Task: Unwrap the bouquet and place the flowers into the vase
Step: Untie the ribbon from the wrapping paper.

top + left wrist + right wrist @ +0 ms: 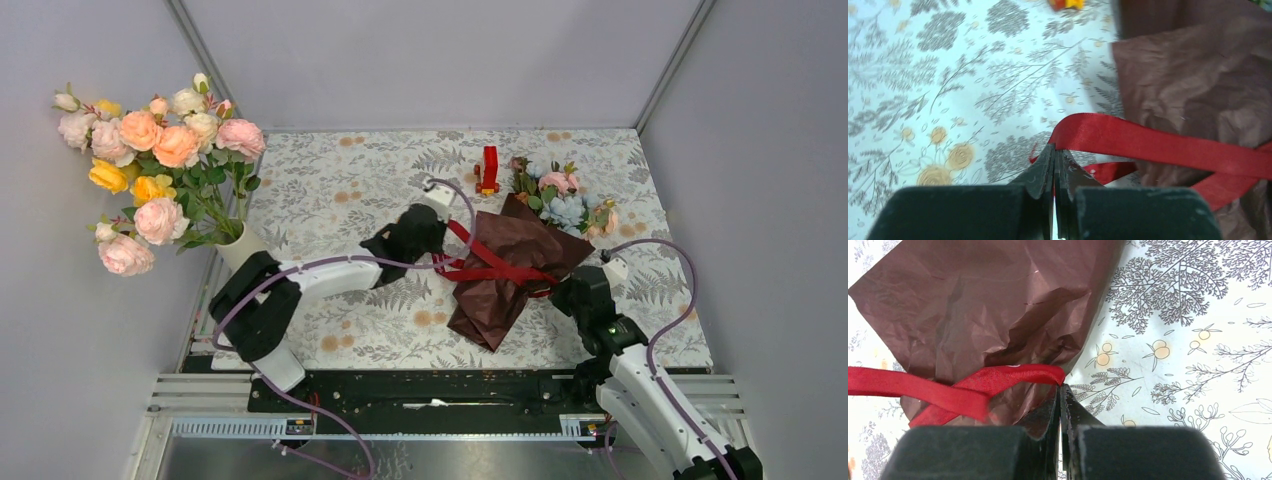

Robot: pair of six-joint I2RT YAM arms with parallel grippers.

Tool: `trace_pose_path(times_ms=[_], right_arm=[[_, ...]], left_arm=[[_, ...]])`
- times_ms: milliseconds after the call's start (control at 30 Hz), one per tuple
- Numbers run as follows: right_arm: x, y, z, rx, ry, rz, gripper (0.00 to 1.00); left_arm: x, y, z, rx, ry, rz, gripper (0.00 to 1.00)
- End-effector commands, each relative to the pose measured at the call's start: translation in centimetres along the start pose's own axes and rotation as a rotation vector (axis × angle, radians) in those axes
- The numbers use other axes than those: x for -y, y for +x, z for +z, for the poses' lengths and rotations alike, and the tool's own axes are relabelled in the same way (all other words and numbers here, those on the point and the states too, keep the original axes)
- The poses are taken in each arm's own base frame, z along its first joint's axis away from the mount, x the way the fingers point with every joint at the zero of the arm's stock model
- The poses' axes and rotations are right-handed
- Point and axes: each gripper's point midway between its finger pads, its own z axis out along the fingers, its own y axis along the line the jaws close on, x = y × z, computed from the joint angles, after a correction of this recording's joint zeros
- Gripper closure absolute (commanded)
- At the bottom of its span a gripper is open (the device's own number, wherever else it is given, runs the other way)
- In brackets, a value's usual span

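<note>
Diagonal bouquet (515,265), flowers (562,200) pointing far-right, left tool (1054,150) and right tool (1061,387) each pinching red ribbon (1158,145)

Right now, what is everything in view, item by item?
bouquet: one, dark red wrap, table centre-right
flowers: one bunch, pale blue and pink, wrap's far end
ribbon: one, red, around the wrap
vase: one, white, left table edge
rose bunch: one, peach-pink-yellow, in the vase
small upright object: one, red, far centre
tablecloth: one, grey fern print, over table
left gripper: one, black, shut on ribbon, wrap's left
right gripper: one, black, shut on ribbon, wrap's right
</note>
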Motion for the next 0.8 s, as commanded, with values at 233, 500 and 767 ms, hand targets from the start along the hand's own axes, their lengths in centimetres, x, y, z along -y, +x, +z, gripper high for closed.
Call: trace_pose_path(times_ms=[233, 500, 767], right_arm=[[2.2, 0.4, 0.4, 0.026, 0.089, 0.081, 1.00], [3.1, -0.7, -0.6, 0.093, 0.100, 0.103, 0.97], [0.7, -2.4, -2.4, 0.104, -0.008, 0.004, 0.56]], left_arm=[[-5.0, 2.1, -1.3, -0.056, 0.066, -0.456, 1.00], [-8.8, 4.7, -1.8, -0.110, -0.002, -0.530, 1.00], [-9.3, 5.5, -1.3, -0.131, 0.042, -0.543, 1.00]])
